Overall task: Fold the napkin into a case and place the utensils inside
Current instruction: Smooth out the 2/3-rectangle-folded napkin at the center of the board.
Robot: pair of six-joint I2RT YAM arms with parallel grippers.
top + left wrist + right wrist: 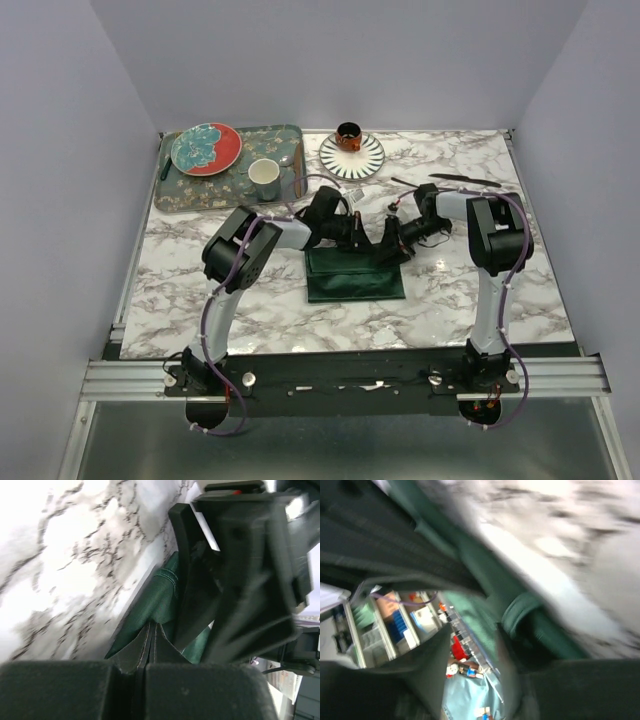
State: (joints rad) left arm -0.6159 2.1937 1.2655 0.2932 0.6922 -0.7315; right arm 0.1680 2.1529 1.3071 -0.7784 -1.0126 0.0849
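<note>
The dark green napkin [355, 275] lies folded on the marble table [200, 300], just in front of both grippers. My left gripper [362, 232] is at its far edge and is shut on the cloth. In the left wrist view my left gripper [145, 652] pinches layered napkin [150, 597] edges. My right gripper [392, 243] faces it, close by at the same edge. In the blurred right wrist view the right gripper [472, 635] has its jaws apart, with a napkin [520, 610] fold beside one finger. The black utensils [465, 180] lie at the back right.
A floral tray [180, 195] at the back left holds a red and teal plate [206, 148], a mug [264, 178] and a silver spoon [290, 172]. A striped plate [368, 158] with a small orange cup [348, 134] is behind the grippers.
</note>
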